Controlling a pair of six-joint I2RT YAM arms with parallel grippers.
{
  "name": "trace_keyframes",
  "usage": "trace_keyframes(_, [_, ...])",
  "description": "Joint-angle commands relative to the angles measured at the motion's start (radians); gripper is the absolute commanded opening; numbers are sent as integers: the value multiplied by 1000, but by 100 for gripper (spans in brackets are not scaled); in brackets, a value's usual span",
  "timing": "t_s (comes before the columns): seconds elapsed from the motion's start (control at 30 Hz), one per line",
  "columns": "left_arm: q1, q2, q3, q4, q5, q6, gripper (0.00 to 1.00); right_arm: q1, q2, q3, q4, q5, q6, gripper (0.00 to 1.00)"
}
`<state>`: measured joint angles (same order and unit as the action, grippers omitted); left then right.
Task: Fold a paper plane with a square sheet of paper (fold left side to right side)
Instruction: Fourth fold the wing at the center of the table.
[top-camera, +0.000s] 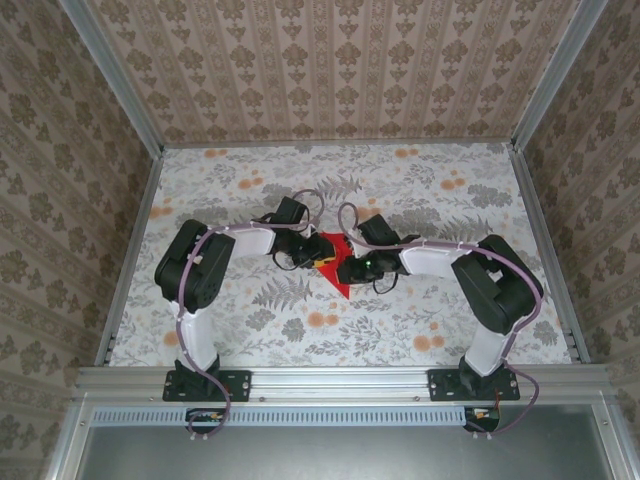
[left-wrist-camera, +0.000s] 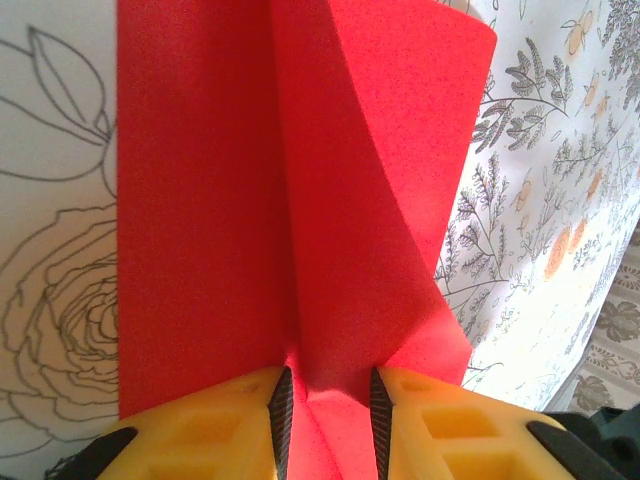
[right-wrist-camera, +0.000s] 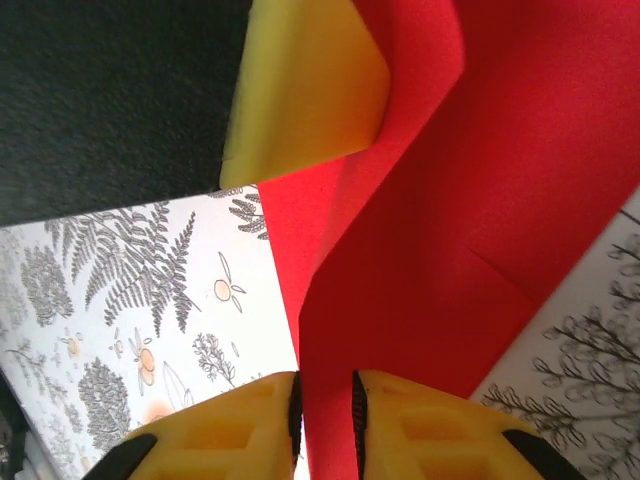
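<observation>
The square sheet of paper (top-camera: 338, 286) is bright red, partly folded, and lies mid-table between both grippers. In the left wrist view the paper (left-wrist-camera: 200, 200) has a long centre crease, and its right flap curls upward. My left gripper (left-wrist-camera: 327, 385) (top-camera: 318, 258) stands on it with jaws partly apart, one tip on each side of the crease. My right gripper (right-wrist-camera: 325, 390) (top-camera: 347, 270) is open a little, and an edge of the red paper (right-wrist-camera: 450, 250) lies loose in the gap. The left gripper's yellow finger (right-wrist-camera: 310, 90) stands against the raised flap.
The tabletop (top-camera: 250, 200) has a white cloth printed with grey ferns and orange flowers. Patterned walls (top-camera: 330, 70) close in the back and both sides. Both arms bend inward and their wrists nearly meet over the paper.
</observation>
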<state>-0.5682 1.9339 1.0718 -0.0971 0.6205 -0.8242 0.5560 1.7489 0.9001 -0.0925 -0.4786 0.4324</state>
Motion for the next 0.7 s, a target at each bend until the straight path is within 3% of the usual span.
trace_keyframes(0.0, [-3,14,17,-30,-15,-10,30,-45,-78,-30,65,-89,43,32])
trace_keyframes(0.2, [-2,7,13,-30,-18,-9,30,-125,-21,-36,202,-193,198,38])
trace_keyframes(0.67, [-3,3,9,-24,-15,-12,30,-122,107,32,274,-178,319,33])
